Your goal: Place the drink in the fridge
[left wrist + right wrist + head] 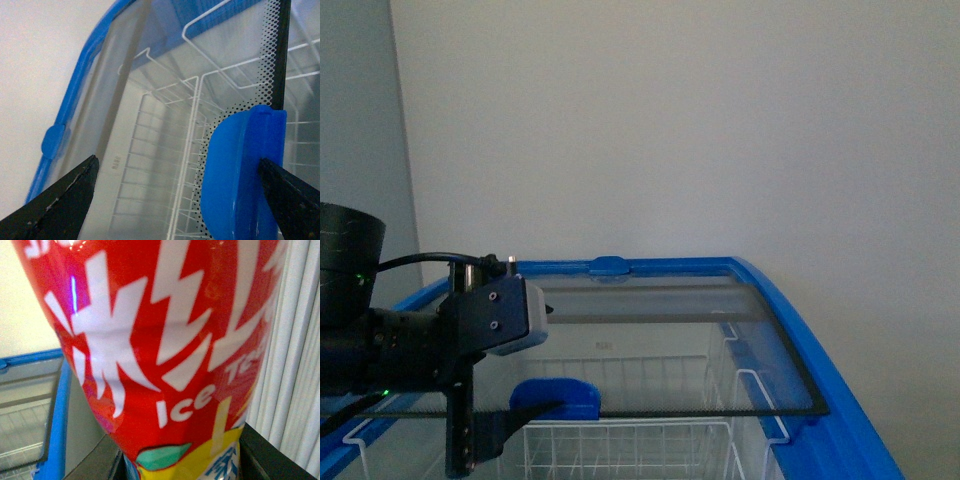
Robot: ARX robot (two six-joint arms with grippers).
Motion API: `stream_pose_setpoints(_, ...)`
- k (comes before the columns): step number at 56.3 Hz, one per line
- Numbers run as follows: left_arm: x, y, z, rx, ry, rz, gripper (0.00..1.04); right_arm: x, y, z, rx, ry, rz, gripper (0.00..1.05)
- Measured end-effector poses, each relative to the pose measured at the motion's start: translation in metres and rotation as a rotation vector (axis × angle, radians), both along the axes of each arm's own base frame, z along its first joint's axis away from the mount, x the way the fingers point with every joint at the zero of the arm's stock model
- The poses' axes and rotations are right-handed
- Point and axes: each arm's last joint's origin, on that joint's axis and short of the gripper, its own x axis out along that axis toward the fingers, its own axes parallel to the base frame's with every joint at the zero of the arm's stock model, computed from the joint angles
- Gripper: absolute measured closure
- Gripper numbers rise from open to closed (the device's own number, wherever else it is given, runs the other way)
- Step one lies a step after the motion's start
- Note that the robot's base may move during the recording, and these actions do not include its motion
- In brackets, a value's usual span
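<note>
so the blue-rimmed fridge (800,330) takes up the lower front view, with its glass top panel (650,350) lying over the white wire basket (620,440) inside. the drink (165,340), a red ice tea bottle, is outside the fridge, just beside its rim, clamped in the right gripper (187,460). the left gripper (177,162) is spread wide with nothing in its grasp, its fingers either side of the panel's blue handle (240,175), one finger right up against it.

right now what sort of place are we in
Probably a shop-style or test room; hard to say which. A chest fridge with a blue rim and glass lid stands before a bare white wall, with a white wire basket inside. The right wrist view shows a red ice tea bottle.
</note>
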Motion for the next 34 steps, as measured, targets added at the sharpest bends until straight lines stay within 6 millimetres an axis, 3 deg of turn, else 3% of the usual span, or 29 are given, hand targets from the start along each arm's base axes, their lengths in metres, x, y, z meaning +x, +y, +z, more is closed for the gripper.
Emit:
stream_pose_setpoints(14, 0.036, -0.013, 0.022, 0.011, -0.170, 0.102, 0.08, 0.000, 0.000, 0.000, 0.000, 0.000, 0.001, 0.64)
stream_pose_setpoints(18, 0.045, -0.016, 0.035, -0.005, -0.240, 0.146, 0.08, 0.000, 0.000, 0.000, 0.000, 0.000, 0.000, 0.64)
stream_pose_setpoints(21, 0.053, -0.019, 0.055, -0.034, -0.336, 0.210, 0.08, 0.000, 0.000, 0.000, 0.000, 0.000, 0.001, 0.64)
stream_pose_setpoints(26, 0.055, -0.020, 0.079, -0.103, -0.419, 0.258, 0.08, 0.000, 0.000, 0.000, 0.000, 0.000, 0.000, 0.64)
stream_pose_setpoints(34, 0.044, -0.024, 0.088, -0.205, -0.356, 0.278, 0.08, 0.000, 0.000, 0.000, 0.000, 0.000, 0.001, 0.64)
